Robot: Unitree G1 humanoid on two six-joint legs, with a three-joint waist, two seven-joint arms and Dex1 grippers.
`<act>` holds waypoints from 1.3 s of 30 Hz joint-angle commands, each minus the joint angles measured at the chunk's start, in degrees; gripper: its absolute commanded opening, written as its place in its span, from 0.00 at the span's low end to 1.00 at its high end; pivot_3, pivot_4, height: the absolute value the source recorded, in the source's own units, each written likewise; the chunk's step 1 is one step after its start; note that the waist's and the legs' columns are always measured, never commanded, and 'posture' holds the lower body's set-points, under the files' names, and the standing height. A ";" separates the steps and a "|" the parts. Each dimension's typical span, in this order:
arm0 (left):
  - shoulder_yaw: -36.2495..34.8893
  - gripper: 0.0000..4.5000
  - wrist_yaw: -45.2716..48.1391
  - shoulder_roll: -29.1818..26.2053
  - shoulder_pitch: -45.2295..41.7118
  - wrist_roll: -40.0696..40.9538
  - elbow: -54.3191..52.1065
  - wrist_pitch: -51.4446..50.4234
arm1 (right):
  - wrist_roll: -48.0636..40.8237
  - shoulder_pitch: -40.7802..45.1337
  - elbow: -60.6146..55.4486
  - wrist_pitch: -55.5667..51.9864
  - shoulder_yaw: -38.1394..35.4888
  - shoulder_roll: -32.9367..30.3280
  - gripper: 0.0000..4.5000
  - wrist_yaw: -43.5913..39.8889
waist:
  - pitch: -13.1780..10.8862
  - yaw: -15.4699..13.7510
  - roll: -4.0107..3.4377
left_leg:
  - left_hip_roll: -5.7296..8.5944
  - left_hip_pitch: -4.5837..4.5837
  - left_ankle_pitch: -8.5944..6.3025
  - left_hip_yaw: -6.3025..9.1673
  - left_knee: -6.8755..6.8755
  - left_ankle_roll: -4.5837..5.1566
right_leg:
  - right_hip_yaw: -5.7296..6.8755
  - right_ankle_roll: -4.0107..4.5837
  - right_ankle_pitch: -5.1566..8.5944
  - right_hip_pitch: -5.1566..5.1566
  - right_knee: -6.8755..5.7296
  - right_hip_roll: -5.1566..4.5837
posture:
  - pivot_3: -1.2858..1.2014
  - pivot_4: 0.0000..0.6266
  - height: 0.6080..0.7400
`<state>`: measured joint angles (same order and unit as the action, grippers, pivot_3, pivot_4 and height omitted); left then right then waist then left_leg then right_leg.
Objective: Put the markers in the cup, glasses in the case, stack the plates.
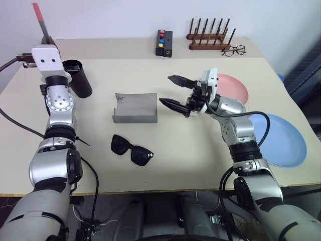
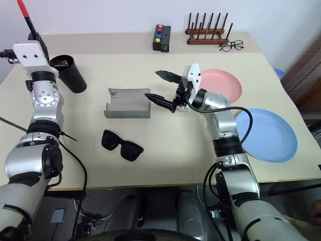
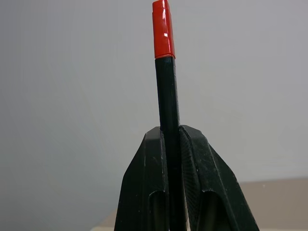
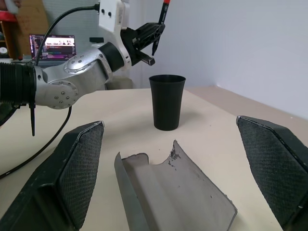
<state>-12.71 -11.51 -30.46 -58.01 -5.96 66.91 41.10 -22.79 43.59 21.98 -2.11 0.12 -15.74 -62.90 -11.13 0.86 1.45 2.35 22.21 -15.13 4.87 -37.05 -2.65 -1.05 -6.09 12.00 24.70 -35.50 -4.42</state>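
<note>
My left gripper (image 1: pixel 47 38) is shut on a dark marker (image 3: pixel 167 96) with a red end, held upright. In the right wrist view, the marker (image 4: pixel 160 24) hangs a little above the rim of the black cup (image 4: pixel 167 101), not touching it. The cup (image 1: pixel 79 78) stands upright at the table's far left. The grey case (image 1: pixel 134 108) lies open mid-table, with the black sunglasses (image 1: pixel 131 149) in front of it. My right gripper (image 1: pixel 166 90) hovers open and empty just right of the case. The pink plate (image 1: pixel 234 88) and blue plate (image 1: pixel 281 139) lie apart on the right.
At the back stand a wooden peg rack (image 1: pixel 209 36), thin-rimmed eyeglasses (image 1: pixel 233 50) and a black box with coloured buttons (image 1: pixel 164 42). The table's front edge (image 1: pixel 165 190) runs just below the sunglasses.
</note>
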 commanded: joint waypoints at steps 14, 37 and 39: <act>2.92 0.02 -2.75 -1.75 -3.84 -2.78 3.53 2.53 | -1.24 -1.58 -5.93 -0.98 -1.10 -0.72 1.00 1.48 | 0.00 0.10 0.00 | 0.00 0.00 0.00 -0.01 -0.02 0.00 | 0.00 0.00 0.00 0.03 -0.08 0.00 | 0.52 0.24 1.00; 3.12 0.52 -4.70 -2.62 -3.22 -3.43 4.32 1.60 | -1.93 -3.49 -8.94 -2.64 -1.34 -1.61 1.00 2.92 | 0.00 0.06 0.00 | 0.01 0.00 0.00 -0.01 -0.10 0.00 | 0.00 0.00 0.00 0.06 -0.29 0.00 | 0.52 0.24 1.00; 3.14 0.73 -4.72 -2.56 -3.11 -3.44 4.28 1.65 | -2.01 -3.61 -9.09 -2.75 -1.42 -1.73 1.00 3.05 | 0.00 0.05 0.00 | 0.01 0.00 0.01 -0.01 -0.11 0.00 | 0.00 0.00 0.00 0.07 -0.33 0.00 | 0.52 0.24 1.00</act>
<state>-9.80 -15.76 -31.93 -60.56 -9.36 71.87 42.04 -23.56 39.71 15.75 -4.87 0.09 -16.86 -60.06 -11.12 0.92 1.45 2.36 22.21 -15.13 4.86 -37.17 -2.65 -1.05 -6.09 12.00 24.77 -35.84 -4.41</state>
